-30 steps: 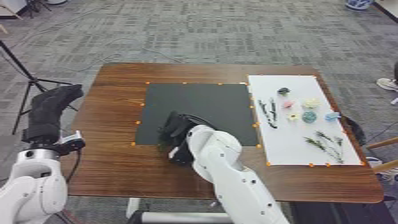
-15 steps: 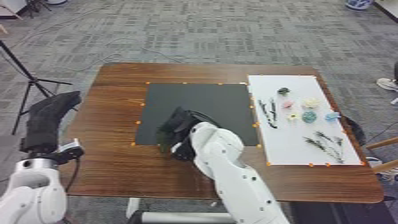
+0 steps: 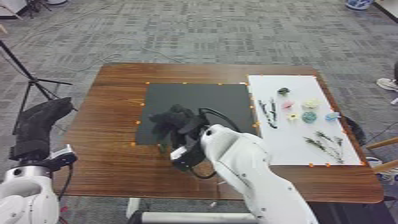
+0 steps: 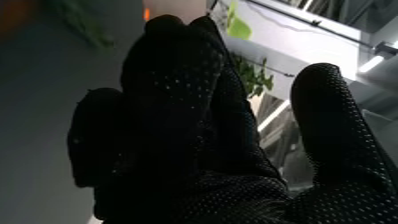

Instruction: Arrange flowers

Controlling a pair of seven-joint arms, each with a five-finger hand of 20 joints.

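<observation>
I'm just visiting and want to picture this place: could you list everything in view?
flowers: six; dark, pink, cream, pale yellow, teal, blue; white sheet
dark twigs: two, white sheet
sprigs: count unclear, green, white sheet
leaves: count unclear, green, by right hand
white sheet: one, table's right
black sheet: one, table's middle
orange markers: several, sheets' edges
table: one, brown, centre
tripod: one, black, left
pot: one, blue-white, far right
floor: one, grey, around table
lamps: several, white, overhead
left hand: one, black, left of table
right hand: one, black, over black sheet
</observation>
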